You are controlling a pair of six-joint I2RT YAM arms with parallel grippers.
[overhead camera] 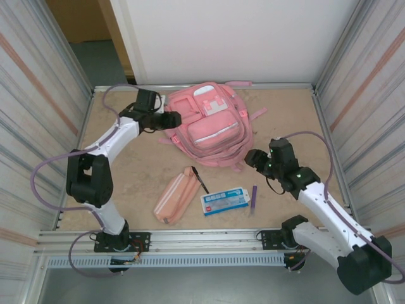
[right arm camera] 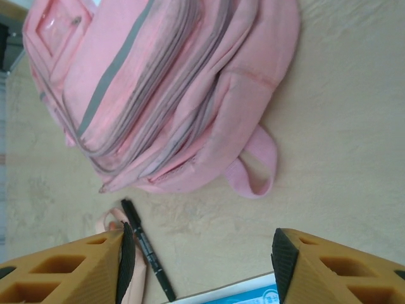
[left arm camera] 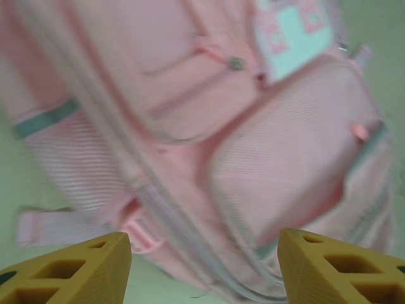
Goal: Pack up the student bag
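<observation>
The student bag (overhead camera: 209,126), a large pink backpack with front pockets, lies flat at the back middle of the table. My left gripper (overhead camera: 172,119) hovers at the bag's left side. In the left wrist view its jaws (left arm camera: 204,269) stand open just above the blurred bag (left arm camera: 190,114), gripping nothing. My right gripper (overhead camera: 254,158) is by the bag's near right corner. It is open (right arm camera: 199,266) over bare table, a little short of the bag (right arm camera: 158,82) and its strap loop (right arm camera: 256,171).
In front of the bag lie a salmon-pink pencil case (overhead camera: 176,195), a black pen (overhead camera: 200,180), a blue-and-white flat pack (overhead camera: 224,201) and a purple pen (overhead camera: 254,197). The black pen (right arm camera: 147,253) lies beside the pencil case. Metal-framed walls enclose the table.
</observation>
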